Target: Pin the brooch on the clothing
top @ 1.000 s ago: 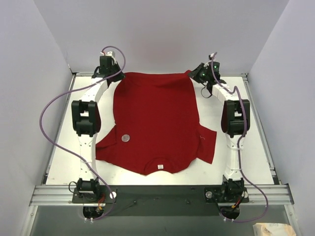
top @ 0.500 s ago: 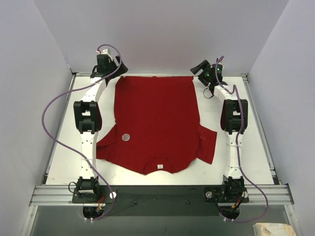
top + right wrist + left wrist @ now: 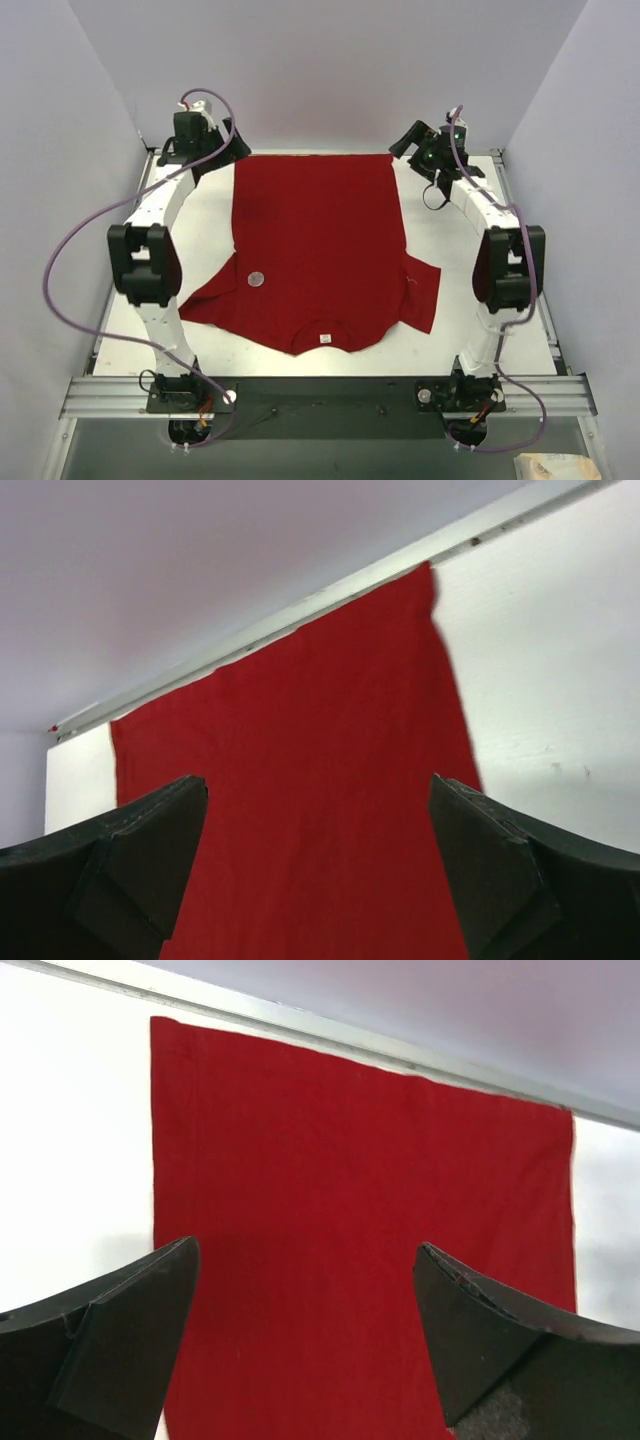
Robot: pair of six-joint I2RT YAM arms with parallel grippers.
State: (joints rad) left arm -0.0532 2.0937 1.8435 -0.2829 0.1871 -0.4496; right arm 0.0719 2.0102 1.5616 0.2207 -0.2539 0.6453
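Observation:
The clothing, a red T-shirt [image 3: 320, 230], lies flat on the white table [image 3: 480, 340], its hem at the far edge and its white-labelled collar [image 3: 324, 338] nearest the arm bases. A small round silver brooch [image 3: 256, 280] rests on the shirt by its left sleeve. My left gripper [image 3: 230, 143] hovers open just off the far left hem corner. My right gripper [image 3: 408, 140] hovers open off the far right corner. In the left wrist view the left gripper [image 3: 305, 1260] frames bare shirt [image 3: 350, 1160]. The right gripper [image 3: 318, 790] likewise has only shirt [image 3: 320, 710] beneath it.
Pale walls enclose the table on three sides, close behind both grippers. A metal rail [image 3: 330, 392] runs along the near edge by the arm bases. Purple cables [image 3: 60, 250] loop off each arm. A crumpled tan thing [image 3: 552, 466] lies below the table at the bottom right.
Both grippers have gone from shut on the shirt's far hem corners to open. The hem now lies flat. Both arms have swung outward, elbows toward the side walls.

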